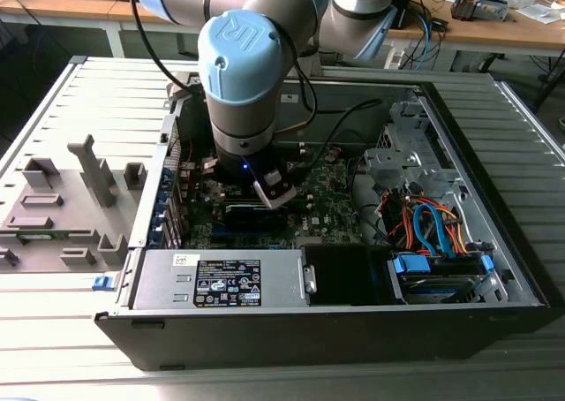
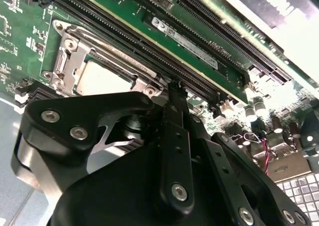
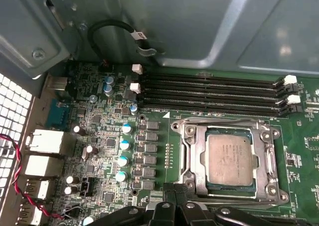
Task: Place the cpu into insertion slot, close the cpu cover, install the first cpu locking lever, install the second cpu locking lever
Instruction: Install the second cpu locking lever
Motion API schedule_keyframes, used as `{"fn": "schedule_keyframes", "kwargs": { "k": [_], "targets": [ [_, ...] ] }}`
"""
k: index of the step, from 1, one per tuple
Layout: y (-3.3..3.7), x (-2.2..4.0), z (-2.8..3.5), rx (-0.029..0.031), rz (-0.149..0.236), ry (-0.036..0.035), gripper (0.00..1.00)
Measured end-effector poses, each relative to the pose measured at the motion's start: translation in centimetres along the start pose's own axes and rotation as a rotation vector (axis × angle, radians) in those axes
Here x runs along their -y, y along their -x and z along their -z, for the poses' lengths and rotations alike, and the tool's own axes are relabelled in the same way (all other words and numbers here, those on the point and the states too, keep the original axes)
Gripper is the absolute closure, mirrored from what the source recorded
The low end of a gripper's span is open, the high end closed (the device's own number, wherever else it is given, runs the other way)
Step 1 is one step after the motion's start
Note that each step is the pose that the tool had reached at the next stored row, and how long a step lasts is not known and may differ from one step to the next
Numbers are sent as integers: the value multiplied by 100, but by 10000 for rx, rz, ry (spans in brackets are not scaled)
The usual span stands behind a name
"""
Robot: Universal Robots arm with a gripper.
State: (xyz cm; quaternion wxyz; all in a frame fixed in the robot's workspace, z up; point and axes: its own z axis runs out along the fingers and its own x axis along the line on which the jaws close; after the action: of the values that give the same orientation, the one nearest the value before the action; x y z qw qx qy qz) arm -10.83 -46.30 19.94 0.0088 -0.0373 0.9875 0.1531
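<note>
The cpu (image 3: 230,159), a dull silver square, lies in the insertion slot (image 3: 225,190) on the green motherboard (image 3: 104,146). The silvery cpu cover (image 3: 198,154) lies flat over it, framing the chip. A thin wire lever (image 3: 224,120) runs along one side of the cover. My gripper (image 3: 175,192) is shut, with its black fingertips together just beside a corner of the socket. In the second wrist view the gripper (image 2: 173,89) ends close to the cover (image 2: 67,56) and the cpu (image 2: 102,79). In the exterior view the gripper (image 1: 272,194) hangs low inside the open case.
Long black memory slots (image 3: 214,89) run beside the socket, and capacitors (image 3: 123,151) stand close by. The case walls enclose the board. A power supply (image 1: 221,282) and a drive bay with coloured cables (image 1: 433,229) sit at the near side. A grey fixture tray (image 1: 62,207) lies at the exterior view's left.
</note>
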Motion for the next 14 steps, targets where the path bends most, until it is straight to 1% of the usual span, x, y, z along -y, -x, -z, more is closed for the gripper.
{"fn": "schedule_keyframes", "kwargs": {
  "k": [4,8,10,14],
  "targets": [
    [3,-28,-28,-21,67,3,89],
    [1,-22,-66,-40,107,-4,89],
    [0,-15,-69,-40,123,3,89],
    [-4,-2,-57,-28,139,-3,89]
  ]
}}
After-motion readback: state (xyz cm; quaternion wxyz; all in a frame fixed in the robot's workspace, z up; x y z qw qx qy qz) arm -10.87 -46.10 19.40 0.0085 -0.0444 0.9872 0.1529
